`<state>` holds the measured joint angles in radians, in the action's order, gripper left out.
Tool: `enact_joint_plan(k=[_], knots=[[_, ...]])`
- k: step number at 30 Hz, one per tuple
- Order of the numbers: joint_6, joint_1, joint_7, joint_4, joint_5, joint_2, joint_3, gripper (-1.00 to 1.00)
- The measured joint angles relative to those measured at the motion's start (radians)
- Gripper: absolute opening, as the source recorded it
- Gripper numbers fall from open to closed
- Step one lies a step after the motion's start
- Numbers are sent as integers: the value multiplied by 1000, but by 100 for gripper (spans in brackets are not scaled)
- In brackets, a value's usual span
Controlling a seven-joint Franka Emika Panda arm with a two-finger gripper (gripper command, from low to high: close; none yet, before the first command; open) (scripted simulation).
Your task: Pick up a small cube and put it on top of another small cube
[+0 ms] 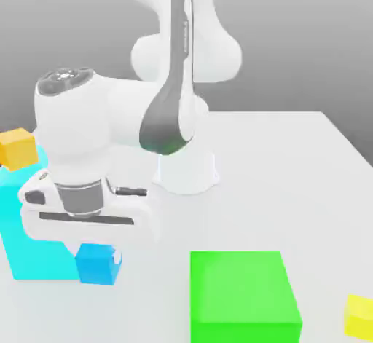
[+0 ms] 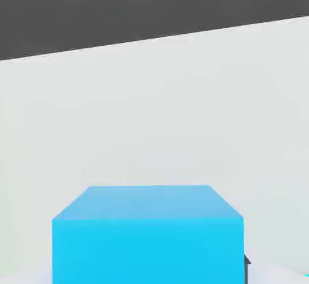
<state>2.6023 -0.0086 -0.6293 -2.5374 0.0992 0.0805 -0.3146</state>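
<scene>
A small sky-blue cube [image 1: 92, 265] is held above the white table [image 1: 291, 174], right beside a large cyan block. My gripper [image 1: 100, 260] has come straight down over it. The white hand covers the cube's top, and one finger [image 1: 116, 258] shows against its side on the exterior view's right. The jaws are shut on the small cube. In the hand view the same cube [image 2: 148, 240] looms close, with bare table beyond it. A small orange cube [image 1: 17, 147] sits on top of the cyan block, and a small yellow cube [image 1: 360, 314] lies at the exterior view's right edge.
The tall translucent cyan block [image 1: 29, 232] stands against the blue cube on the exterior view's left. A big green block [image 1: 244, 298] lies in front on the right. The arm's white base [image 1: 188, 172] rises behind the hand.
</scene>
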Motion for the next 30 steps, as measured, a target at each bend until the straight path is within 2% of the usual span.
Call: enact_joint_plan(k=[14, 20, 27, 30], knots=[[-247, -111, -641, -6, -278, -291, 22, -100], [-429, -181, -699, -49, -315, -511, 32, -100], [-642, -263, -728, -104, -313, -771, 47, -100], [-690, -267, -685, -144, -307, -862, 38, -100]])
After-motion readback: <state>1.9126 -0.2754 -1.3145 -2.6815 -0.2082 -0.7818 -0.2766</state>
